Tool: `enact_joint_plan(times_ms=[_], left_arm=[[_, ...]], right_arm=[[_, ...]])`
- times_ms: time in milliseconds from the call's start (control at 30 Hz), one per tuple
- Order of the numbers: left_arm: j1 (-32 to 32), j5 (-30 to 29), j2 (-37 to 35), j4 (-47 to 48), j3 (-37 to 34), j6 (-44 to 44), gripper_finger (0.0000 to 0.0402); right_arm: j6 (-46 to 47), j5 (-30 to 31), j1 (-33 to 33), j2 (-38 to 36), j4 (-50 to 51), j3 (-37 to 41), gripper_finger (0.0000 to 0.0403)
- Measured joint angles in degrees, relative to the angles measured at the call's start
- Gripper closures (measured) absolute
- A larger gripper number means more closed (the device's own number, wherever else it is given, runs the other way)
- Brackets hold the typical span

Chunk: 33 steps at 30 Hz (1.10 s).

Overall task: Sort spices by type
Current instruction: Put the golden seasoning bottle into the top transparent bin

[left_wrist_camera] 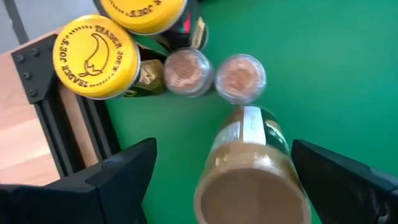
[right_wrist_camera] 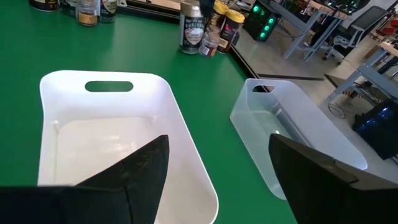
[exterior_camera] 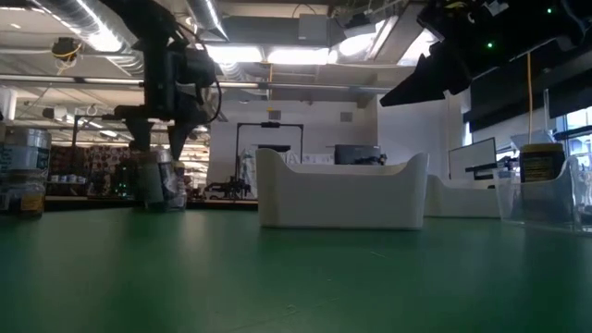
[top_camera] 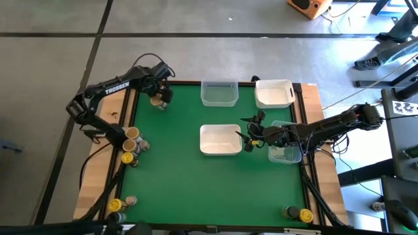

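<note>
Tan-lidded spice jar (left_wrist_camera: 252, 180) stands on the tabletop (left_wrist_camera: 336, 68) between my left end effector's (left_wrist_camera: 249, 180) spread, unclosed fingers (left_wrist_camera: 118, 180), pick step pending closure; right end effector (right_wrist_camera: 217, 180) waits open over white tray (right_wrist_camera: 180, 130).

Green surface (top_camera: 183, 183) framed by pale wooden borders (top_camera: 88, 189) and black rails. White tray (top_camera: 220, 140) near the middle of the green surface, open side up, a slot handle in one end wall. Clear tray (top_camera: 219, 93) beyond the white tray, at the far edge. Second white tray (top_camera: 273, 93) just beside that clear tray, toward the right corner. Another clear tray (top_camera: 285, 154) close to the middle white tray's right side, at the edge. Grey concrete floor (top_camera: 59, 72) around it all.
</note>
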State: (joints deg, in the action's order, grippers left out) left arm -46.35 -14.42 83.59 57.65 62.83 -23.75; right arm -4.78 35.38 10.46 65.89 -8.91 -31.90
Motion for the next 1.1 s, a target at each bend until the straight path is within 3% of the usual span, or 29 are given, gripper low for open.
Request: enact_joint_plan(times_ms=[567, 1100], left_arm=[[0.6, 0.7, -1.7, 0.6, 0.0, 1.3, 0.0031], [0.7, 4.0, -1.0, -8.3, -7.8, -0.1, 0.0039]], right_arm=[[0.0, 0.0, 0.0, 0.0, -0.2, 0.0, 0.0127], [0.0, -0.5, 0.0, 0.0, -0.2, 0.0, 0.0127]])
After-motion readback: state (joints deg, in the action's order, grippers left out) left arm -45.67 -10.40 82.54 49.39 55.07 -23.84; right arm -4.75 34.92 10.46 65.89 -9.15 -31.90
